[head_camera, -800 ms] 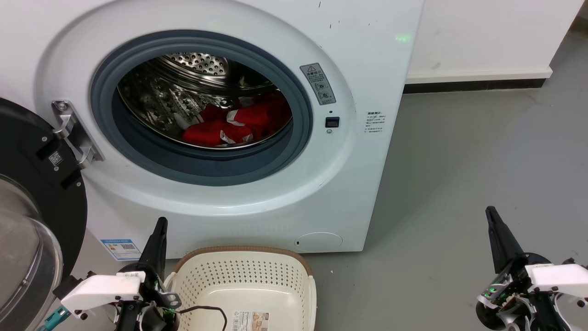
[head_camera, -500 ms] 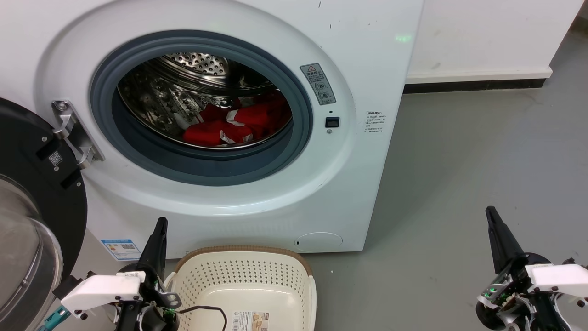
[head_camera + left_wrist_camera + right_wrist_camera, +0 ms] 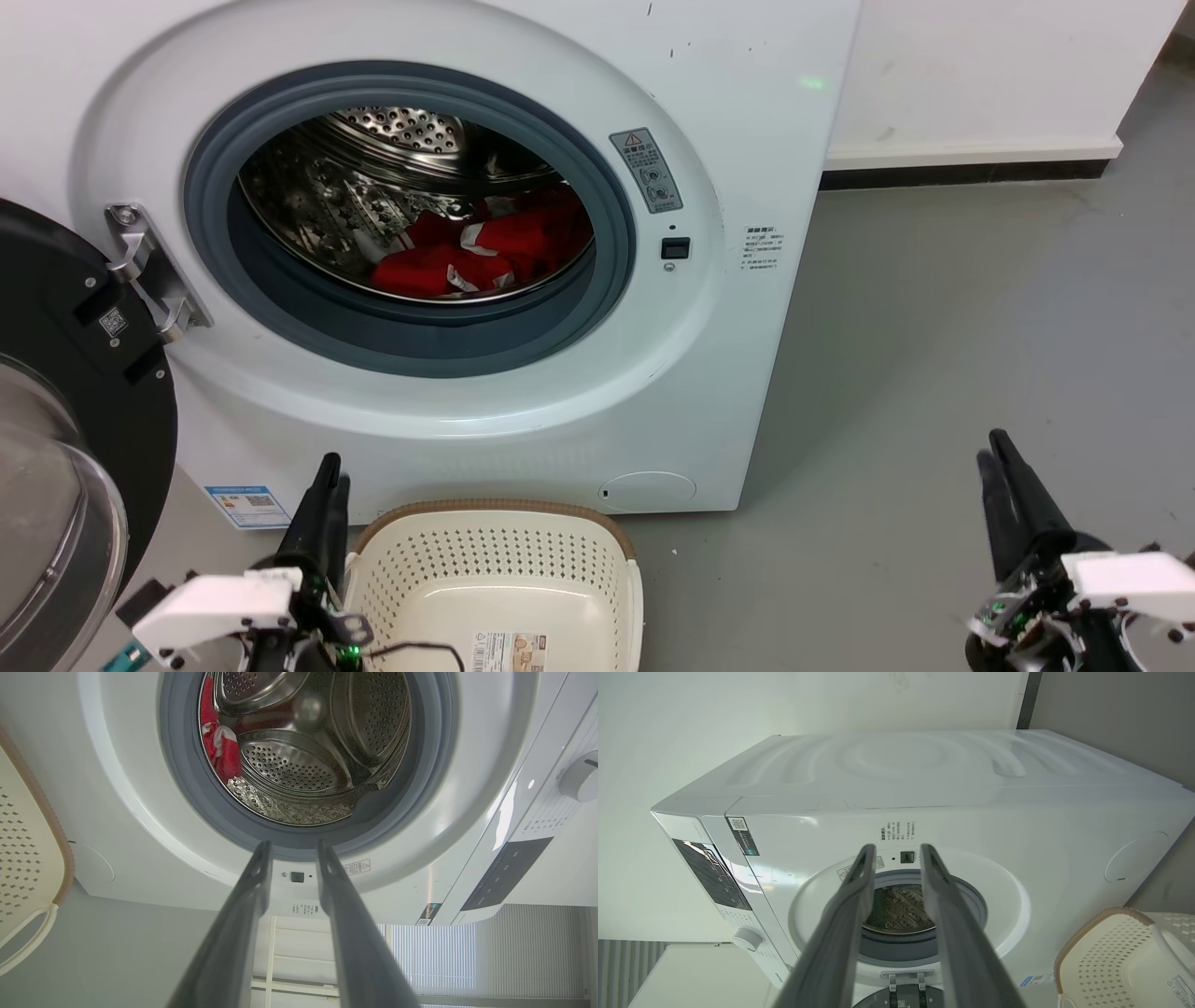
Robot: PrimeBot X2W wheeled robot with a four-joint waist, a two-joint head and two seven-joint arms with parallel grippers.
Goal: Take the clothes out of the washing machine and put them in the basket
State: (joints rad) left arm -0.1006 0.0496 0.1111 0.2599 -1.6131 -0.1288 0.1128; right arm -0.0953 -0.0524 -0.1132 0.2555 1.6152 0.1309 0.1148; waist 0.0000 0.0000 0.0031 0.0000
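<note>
While the round door (image 3: 56, 308) of the washer (image 3: 766, 140) hangs open at the left of the head view, its black frame and domed glass carried on a bright metal hinge (image 3: 149, 271), the porthole lies exposed. A thick grey rubber gasket (image 3: 308, 327) rings a steel drum (image 3: 401, 126), whose polished wall is punched with small holes and pressed into raised ribs. The clothes (image 3: 485, 247), a crumpled heap of soft bright red fabric with white trim, lie on the drum's bottom toward the right of the opening, behind the gasket lip. The basket (image 3: 495, 507) stands on the smooth grey floor (image 3: 934, 327) just before the washer's foot, below the porthole. It is a rounded rectangle of cream plastic with perforated walls, a brown rim and a paper label (image 3: 509, 646) on its bottom. The left end effector (image 3: 334, 469) sits just beside the basket's left wall, its two long, dark, tapered fingers pointing up at the washer front. They are released, a narrow gap between the tips and nothing between them. The right end effector (image 3: 989, 446) sits well apart over the floor to the right, likewise slightly parted and grasping nothing. The left wrist view adds a white round knob (image 3: 579, 781) and a glossy dark control panel (image 3: 509, 872).
</note>
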